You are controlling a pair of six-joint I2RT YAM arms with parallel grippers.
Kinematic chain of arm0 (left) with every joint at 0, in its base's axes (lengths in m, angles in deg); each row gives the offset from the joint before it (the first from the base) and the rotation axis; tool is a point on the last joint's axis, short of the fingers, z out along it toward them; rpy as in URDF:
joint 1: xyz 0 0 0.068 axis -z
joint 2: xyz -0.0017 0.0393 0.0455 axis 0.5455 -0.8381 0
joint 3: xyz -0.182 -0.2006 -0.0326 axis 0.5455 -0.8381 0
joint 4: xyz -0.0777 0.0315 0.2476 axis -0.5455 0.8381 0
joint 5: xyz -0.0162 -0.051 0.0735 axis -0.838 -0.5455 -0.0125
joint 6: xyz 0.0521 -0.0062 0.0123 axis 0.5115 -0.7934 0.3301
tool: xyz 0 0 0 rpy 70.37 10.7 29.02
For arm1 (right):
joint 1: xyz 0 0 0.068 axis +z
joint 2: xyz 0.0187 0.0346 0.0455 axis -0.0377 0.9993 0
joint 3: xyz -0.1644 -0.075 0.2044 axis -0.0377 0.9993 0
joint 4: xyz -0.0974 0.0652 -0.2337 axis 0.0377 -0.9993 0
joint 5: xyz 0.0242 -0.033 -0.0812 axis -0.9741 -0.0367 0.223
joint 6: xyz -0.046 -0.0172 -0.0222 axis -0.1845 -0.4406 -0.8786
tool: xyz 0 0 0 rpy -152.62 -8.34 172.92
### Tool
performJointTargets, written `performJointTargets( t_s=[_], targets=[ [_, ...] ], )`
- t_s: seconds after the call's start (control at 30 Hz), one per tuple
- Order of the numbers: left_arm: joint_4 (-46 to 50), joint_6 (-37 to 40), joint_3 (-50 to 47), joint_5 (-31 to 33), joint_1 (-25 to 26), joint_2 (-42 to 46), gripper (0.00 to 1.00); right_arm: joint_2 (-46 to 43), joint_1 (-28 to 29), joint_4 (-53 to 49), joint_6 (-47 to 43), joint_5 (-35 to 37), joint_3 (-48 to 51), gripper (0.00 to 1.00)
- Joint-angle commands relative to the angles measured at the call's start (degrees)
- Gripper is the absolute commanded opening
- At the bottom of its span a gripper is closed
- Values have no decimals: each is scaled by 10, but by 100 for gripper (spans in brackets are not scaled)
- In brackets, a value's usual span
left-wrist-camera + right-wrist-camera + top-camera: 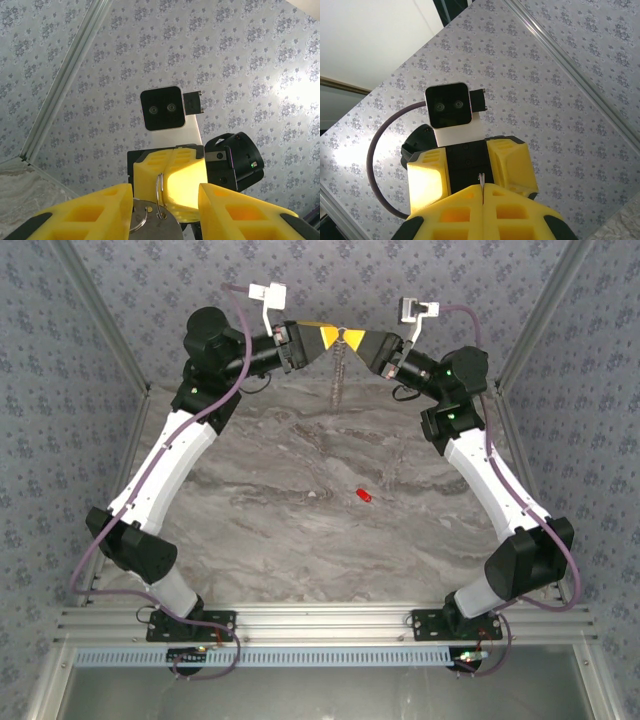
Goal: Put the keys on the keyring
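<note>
**Red key (pixel 365 496) not on the keyring (pixel 160 192) yet**

Top cam: both claws meet at 12 o'clock, held up above the marble table (pixel 260 530). Afaict the right claw (pixel 482 187) is clenched tight on the keyring, w/ a thin wire edge poking out btw its pads. The left claw (pixel 165 200) has its fingers (pixel 100 210) apart, w/ the ring and a grey metal disc (pixel 155 227) between them. Can't tell if it's pinching anything tbh. The red key lies alone on the table near centre, at 6 o'clock from the claws, well apart. So imo ring pickup = done; grabbing the key + threading it = all left.
</note>
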Motion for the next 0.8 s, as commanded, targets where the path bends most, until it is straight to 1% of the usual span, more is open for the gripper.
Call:
performJointTargets(
  t_s=[0.0, 0.17, 0.3, 0.43, 0.67, 0.73, 0.77],
  targets=[
    [-31, -8, 0, -3, 7, -12, 37, 0, -3, 28, 5, 4, -15, 0],
    [-34, -8, 0, -6, 11, -13, 36, 0, -3, 28, 7, 5, -13, 0],
    [-34, -8, -1, -6, 11, -13, 32, 0, -3, 30, 8, 5, -13, 0],
    [-35, -8, -1, -6, 13, -13, 23, 0, -3, 30, 7, 5, -12, 0],
    [-40, -6, -5, -3, 12, -10, 0, -1, -5, 36, 14, 6, -6, 0],
    [-36, 3, -5, -3, 12, -9, 0, -2, -9, 34, 15, 4, -4, 0],
    [-31, 12, -5, -3, 12, -8, 0, -4, -15, 34, 17, 3, -1, 8]
  ],
)
